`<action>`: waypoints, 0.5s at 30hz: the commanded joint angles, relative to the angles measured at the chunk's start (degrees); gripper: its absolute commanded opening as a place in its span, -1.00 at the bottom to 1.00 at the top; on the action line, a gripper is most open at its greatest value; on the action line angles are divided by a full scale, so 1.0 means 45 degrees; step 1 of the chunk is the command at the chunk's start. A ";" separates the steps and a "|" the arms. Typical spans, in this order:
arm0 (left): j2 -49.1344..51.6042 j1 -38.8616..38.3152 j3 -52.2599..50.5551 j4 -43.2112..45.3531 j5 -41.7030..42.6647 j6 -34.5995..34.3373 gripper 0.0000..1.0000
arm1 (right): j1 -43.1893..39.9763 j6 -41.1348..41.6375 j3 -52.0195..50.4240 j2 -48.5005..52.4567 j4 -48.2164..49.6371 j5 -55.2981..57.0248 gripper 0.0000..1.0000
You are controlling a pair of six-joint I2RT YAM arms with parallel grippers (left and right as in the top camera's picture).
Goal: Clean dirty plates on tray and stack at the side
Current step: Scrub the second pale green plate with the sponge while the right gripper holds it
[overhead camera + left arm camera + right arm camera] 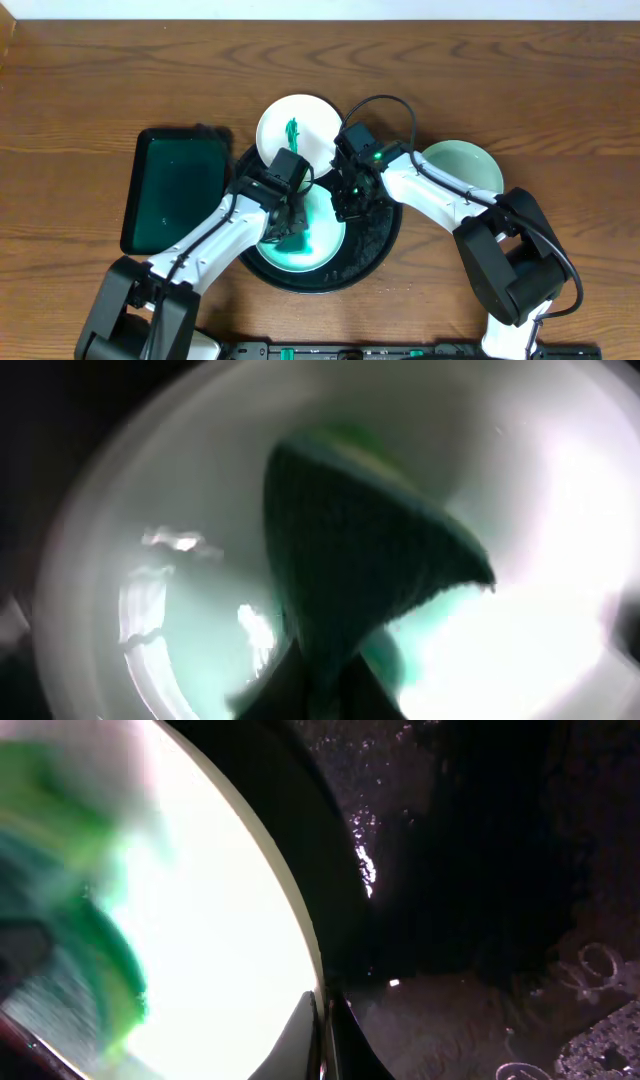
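The black round tray (372, 255) holds one white plate (322, 245), wet and tinted green. My left gripper (290, 222) is shut on a green sponge (360, 550) and presses it onto this plate (180, 610). My right gripper (348, 205) is shut on the plate's right rim (230, 920), one finger (325, 1030) on each side of the edge, with the tray floor (480, 870) beside it. A second plate (297, 130) with a green smear lies at the tray's far edge. A third, clean plate (462, 165) sits on the table to the right.
A dark-green rectangular tray (172, 190) lies on the wooden table to the left of the black tray. The black tray's floor is wet and speckled. Both arms reach in over the tray's left and right sides.
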 commanded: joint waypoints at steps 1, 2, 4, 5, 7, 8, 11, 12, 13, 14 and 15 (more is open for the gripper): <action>0.0296 0.0204 -0.0437 -0.1365 -0.2181 -0.2414 -0.86 | -0.0068 0.0019 0.0121 0.0141 -0.0117 0.0277 -0.98; 0.0282 0.0204 -0.0437 -0.1690 -0.1185 -0.2361 -0.86 | -0.0078 0.0019 0.0121 0.0141 -0.0117 0.0277 -0.98; 0.0282 0.0204 -0.0437 -0.1593 0.1389 -0.0772 -0.86 | -0.0121 0.0029 0.0121 0.0141 -0.0102 0.0272 -0.98; 0.0282 0.0204 -0.0437 -0.1020 0.2788 0.0758 -0.86 | -0.0136 0.0029 0.0121 0.0141 -0.0087 0.0243 -0.98; 0.0282 0.0204 -0.0437 -0.0063 0.4459 0.2671 -0.85 | -0.0160 0.0029 0.0121 0.0141 -0.0044 0.0180 -0.98; 0.0282 0.0204 -0.0437 0.0471 0.4770 0.3283 -0.86 | -0.0180 0.0024 0.0121 0.0141 -0.0058 0.0126 -0.98; 0.0282 0.0204 -0.0437 0.1379 0.4027 0.3376 -0.86 | -0.0248 0.0024 0.0121 0.0141 -0.0117 0.0131 -0.98; 0.0282 0.0204 -0.0437 0.1690 0.2953 0.3366 -0.85 | -0.0243 0.0024 0.0121 0.0141 -0.0107 0.0131 -0.98; 0.0282 0.0204 -0.0437 0.1928 0.1676 0.3274 -0.86 | -0.0243 0.0029 0.0121 0.0141 -0.0102 0.0131 -0.98; 0.0282 0.0204 -0.0437 0.1977 0.0967 0.3094 -0.86 | -0.0243 0.0029 0.0121 0.0141 -0.0097 0.0131 -0.98; 0.0282 0.0204 -0.0437 0.1938 -0.0743 0.2375 -0.85 | -0.0243 0.0029 0.0121 0.0141 -0.0092 0.0131 -0.98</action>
